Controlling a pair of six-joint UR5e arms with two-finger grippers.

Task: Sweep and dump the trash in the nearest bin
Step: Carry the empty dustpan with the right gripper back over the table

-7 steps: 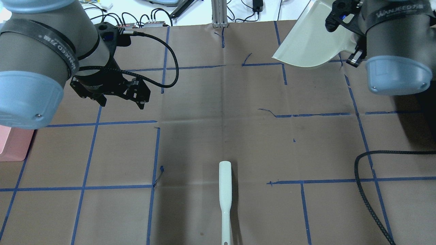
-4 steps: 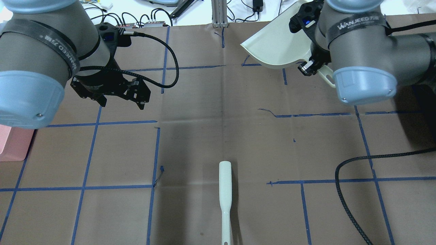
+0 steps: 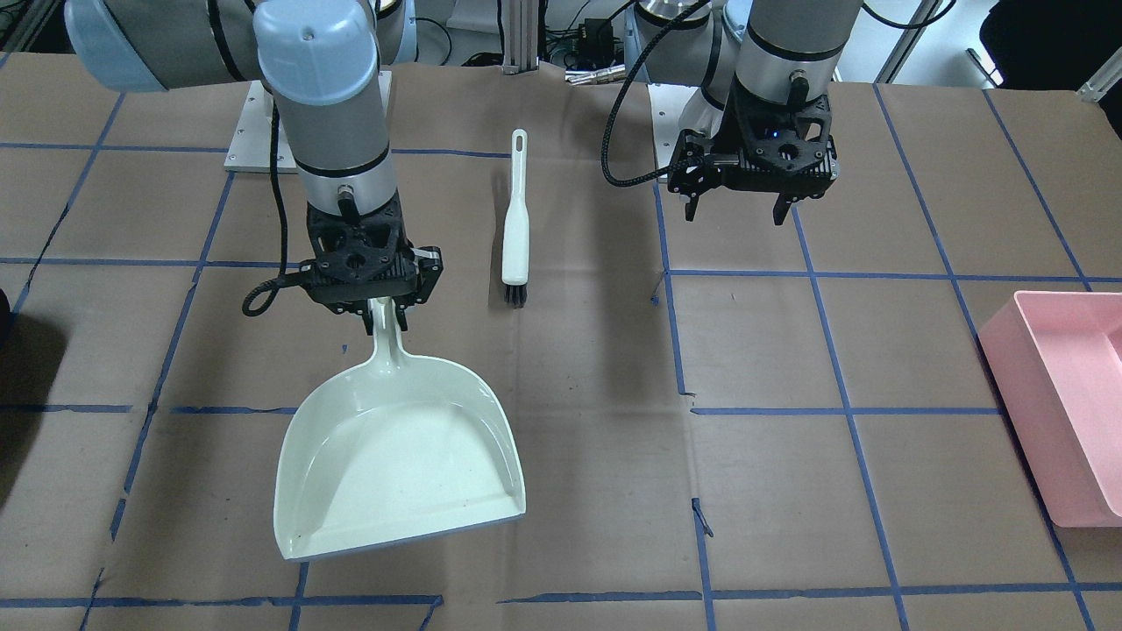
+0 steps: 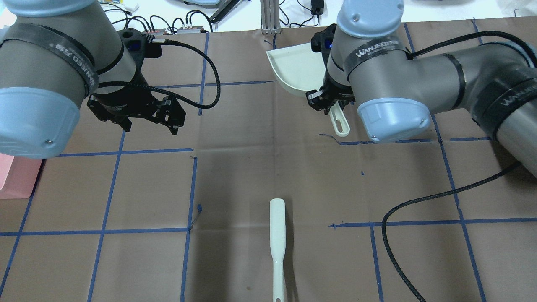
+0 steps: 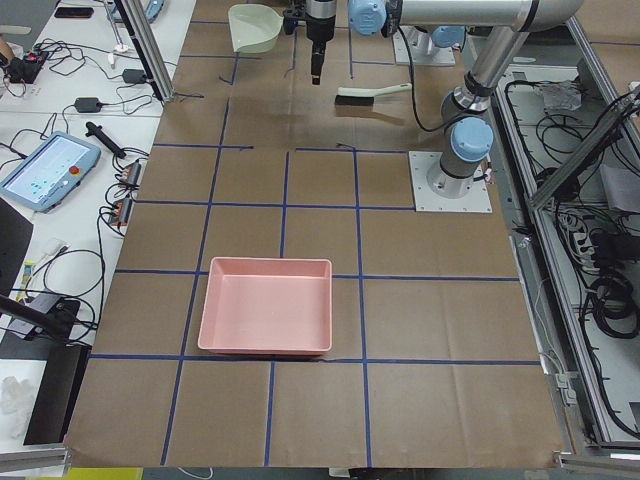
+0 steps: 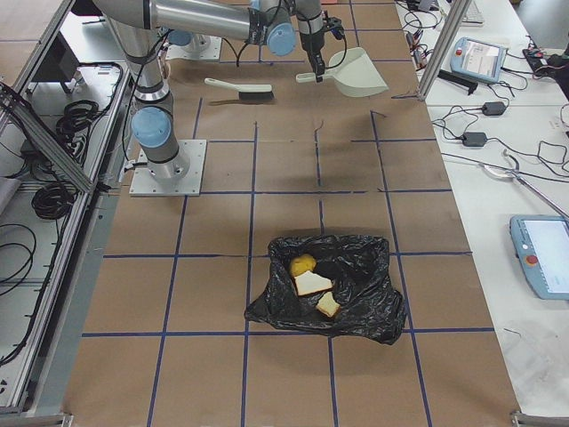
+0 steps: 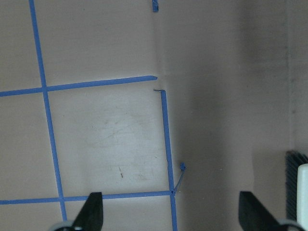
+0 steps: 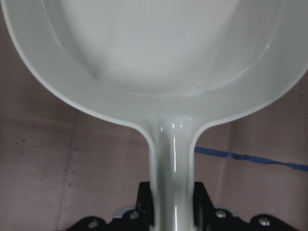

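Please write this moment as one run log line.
right gripper: shut on dustpan, empty | left gripper: open, empty | brush: on table | trash: in black bag

Brown paper covers the tabletop point(image 3: 561, 438), marked into squares by blue tape lines point(image 3: 841, 410) (some ends torn or curling). A white bench point(image 5: 60, 230) alongside carries a teach pendant point(image 5: 50, 170); an aluminium post point(image 5: 145, 50) stands at its edge.

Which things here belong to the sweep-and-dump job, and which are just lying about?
Job:
dustpan, held by the right gripper
brush, lying loose
black bag, holding the potato and two bread pieces
left gripper, open and empty

Lying about:
pink tray, empty
pendant, off to the side
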